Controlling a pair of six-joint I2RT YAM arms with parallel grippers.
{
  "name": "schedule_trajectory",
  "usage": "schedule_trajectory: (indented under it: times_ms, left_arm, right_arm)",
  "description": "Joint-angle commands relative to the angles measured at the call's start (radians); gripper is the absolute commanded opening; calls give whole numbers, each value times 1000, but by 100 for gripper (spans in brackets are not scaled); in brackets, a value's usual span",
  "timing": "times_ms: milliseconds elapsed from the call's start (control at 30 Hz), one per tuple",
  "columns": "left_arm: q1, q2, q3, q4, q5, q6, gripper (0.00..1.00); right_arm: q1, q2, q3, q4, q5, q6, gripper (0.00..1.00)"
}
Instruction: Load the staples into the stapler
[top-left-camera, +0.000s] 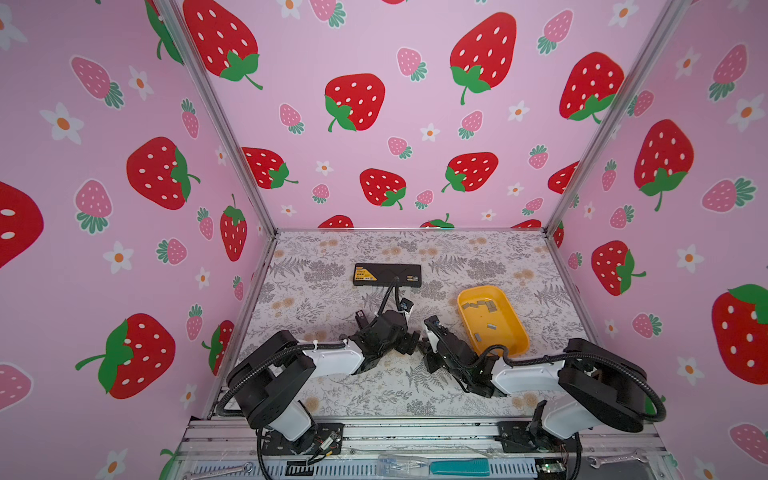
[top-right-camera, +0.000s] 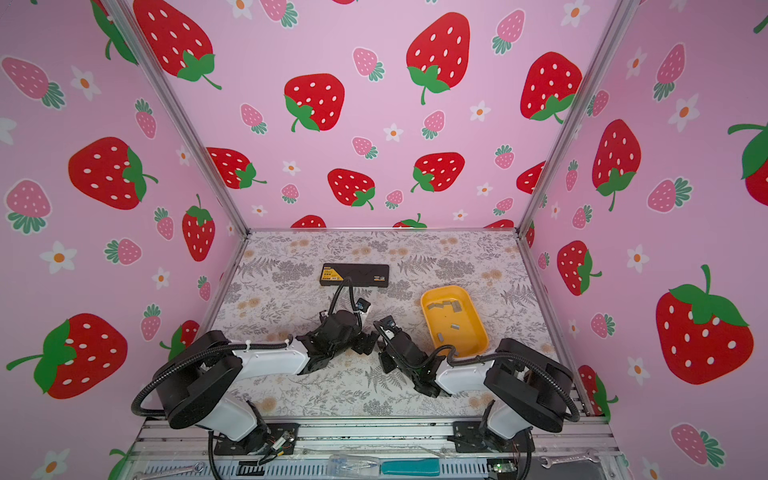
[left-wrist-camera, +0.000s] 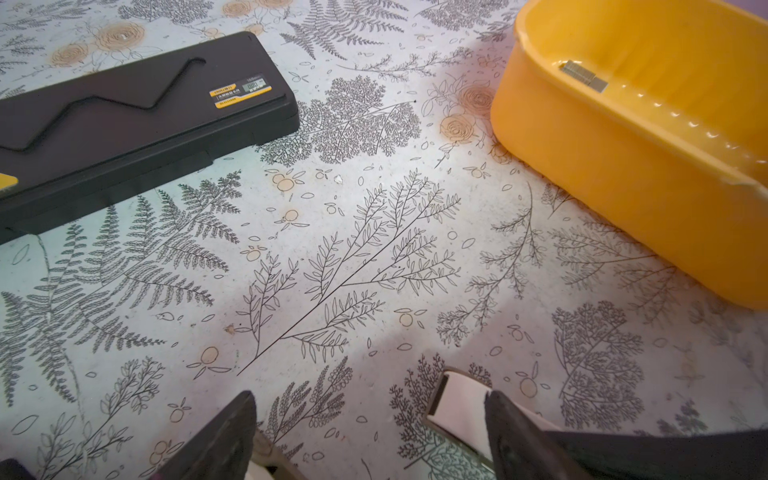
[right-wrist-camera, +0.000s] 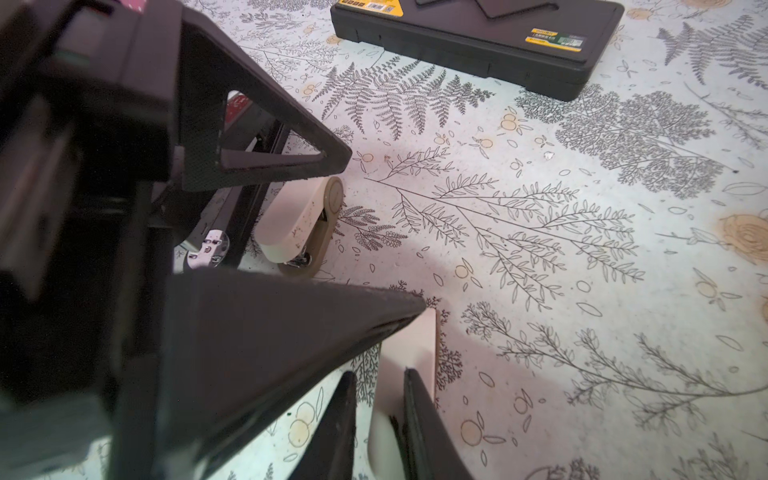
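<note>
**Two arms on one tiny stapler, no staples out of the tub yet**

Both grippers are huddled mid-desk, a bit toward the front edge. On the right wrist cam the stapler (right-wrist-camera: 303, 224) lies between the jaws of the left gripper (right-wrist-camera: 386, 232). Those jaws stand wide apart around it, and I can't tell whether either pad actually presses on it. The right gripper (right-wrist-camera: 379, 374) has its jaws nearly together, pinched on a pale flap (right-wrist-camera: 415, 345) that I reckon is the stapler's lid.

The staples (top-left-camera: 491, 307) all sit in the yellow tub (top-left-camera: 507, 332) near the desk's right edge, just beside the right arm.

So I'd call this the opening step. My plan is to swing the flap slowly around its hinge rather than straight up, so the body doesn't skid, and brace it with the left. Only then would I go fish out a lone strip.
</note>
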Motion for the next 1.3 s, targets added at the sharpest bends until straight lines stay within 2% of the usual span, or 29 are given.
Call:
schedule_trajectory:
  times_ms: [0,933,1100,1267]
  left_arm:
    - [-6,2,-10,31,13,12,88]
    - [-12,65,-23,86,14,3,87]
    - [-13,61,-19,81,6,2,87]
    - [-12,-12,-6,26,-34,4,87]
  right_arm:
    - [0,35,-35,-33,-4,18,23]
    - [4,194,-135,142,-23,78,23]
    - [4,176,-113,115,-31,74,23]
    - [3,38,-43,-39,15,59,36]
